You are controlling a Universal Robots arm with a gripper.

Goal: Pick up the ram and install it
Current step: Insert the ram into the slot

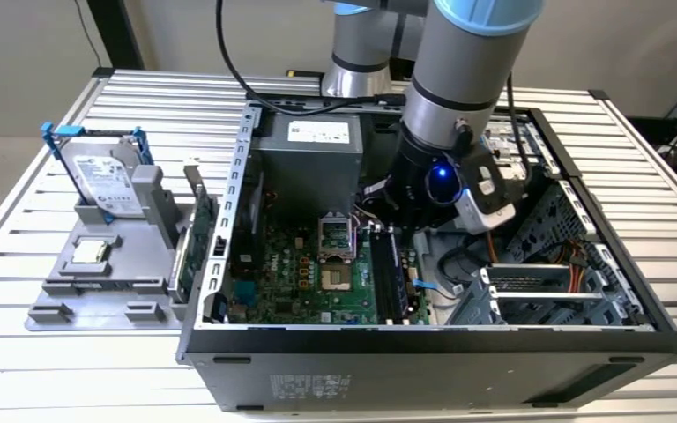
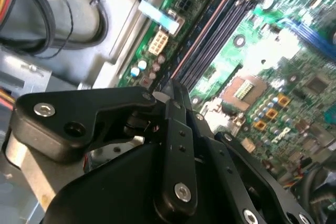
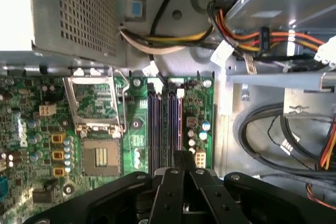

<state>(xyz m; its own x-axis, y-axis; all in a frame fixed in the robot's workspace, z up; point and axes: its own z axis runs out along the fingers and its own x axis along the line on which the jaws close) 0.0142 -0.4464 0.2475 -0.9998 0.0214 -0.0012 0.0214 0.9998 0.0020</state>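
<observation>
One long dark stick, which we think is the ram (image 1: pixel 393 273), stands in the slots (image 3: pixel 164 124) on the green board (image 1: pixel 303 273), inside the open computer box (image 1: pixel 433 339). The gripper (image 1: pixel 400 222) hangs right over it. In both wrist views its fingers (image 3: pixel 176 163) are pulled tight together, and we see nothing held between them. We think they sit this way to push the stick down. The grey tray (image 1: pixel 50 308) with the other parts sits well apart, on the exterior view's left.

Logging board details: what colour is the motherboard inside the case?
Green; the motherboard shows best in the first wrist view.
</observation>
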